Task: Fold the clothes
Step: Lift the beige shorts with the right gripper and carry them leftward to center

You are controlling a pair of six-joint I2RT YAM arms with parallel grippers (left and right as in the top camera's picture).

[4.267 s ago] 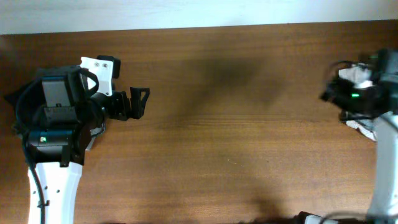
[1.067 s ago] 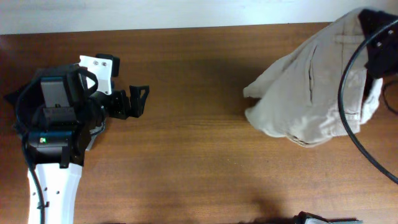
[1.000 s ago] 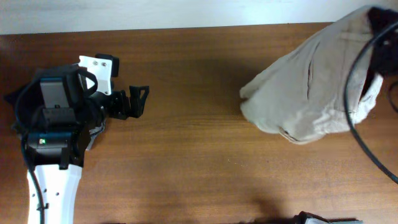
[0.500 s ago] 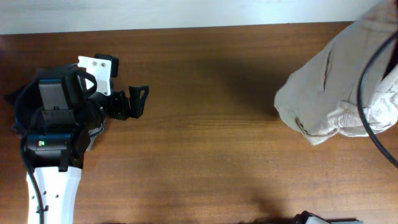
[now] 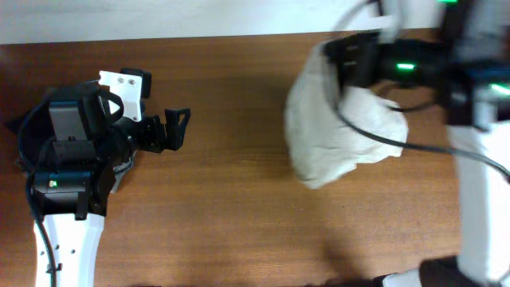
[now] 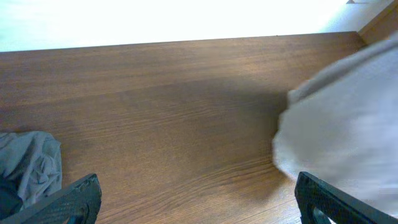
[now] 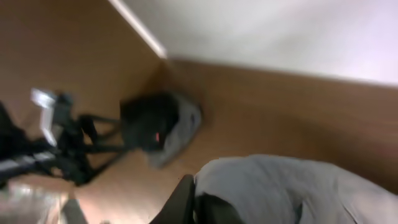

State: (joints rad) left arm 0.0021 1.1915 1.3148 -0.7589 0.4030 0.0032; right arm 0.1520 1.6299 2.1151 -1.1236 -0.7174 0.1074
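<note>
Dark wooden table lies under the cream garment, which hangs bunched from the right end effector, clamped on its upper part. The left end effector, fingers apart, sits well away, with the garment ahead of its fingertips.

Table: we see it under everything, with its far edge along a wall.
Left end effector: we place it on the table's left side, pointing right toward the middle and well apart from the clothes.
Clothes: we find them bunched in one heap right of the middle. In the left wrist view they fill the right side, ahead of the right finger.
Right end effector: we see it at the far edge of the clothes, its arm reaching in from the right.
Small cloth: in the left wrist view we find it at the near left, just beside the left finger.
</note>
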